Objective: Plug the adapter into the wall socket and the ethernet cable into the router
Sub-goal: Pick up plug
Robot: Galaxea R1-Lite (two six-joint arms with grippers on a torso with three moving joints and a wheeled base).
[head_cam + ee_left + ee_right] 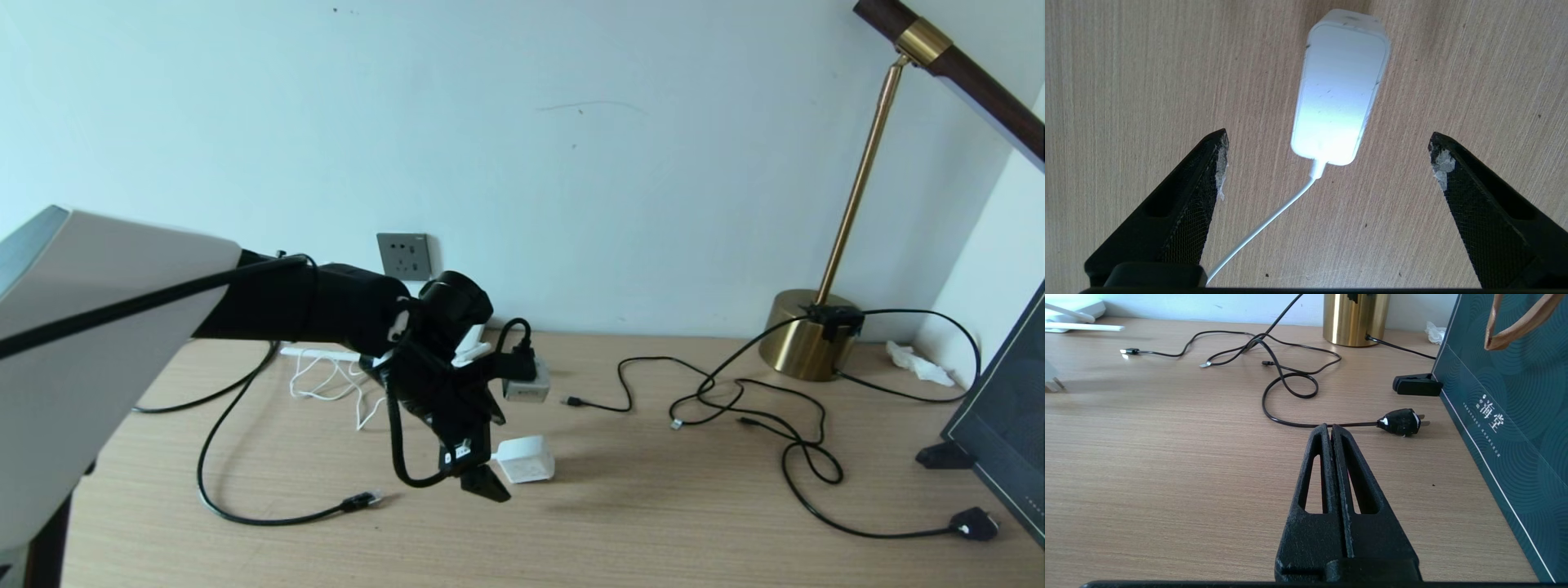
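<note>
Left gripper point(1327, 141): We hold it spread wide just above the adapter point(1340, 87), so we can pinch it.
Adapter: It lies on the table point(694, 506), near the middle, not touched yet.
Wall socket point(403, 256): On the far wall, nothing plugged in.
Ethernet cable point(359, 501): Its end lies near us, on the left.
Right gripper point(1331, 430): Pressed together, resting low at the right.
Count: We see one adapter, one socket, two grippers.
</note>
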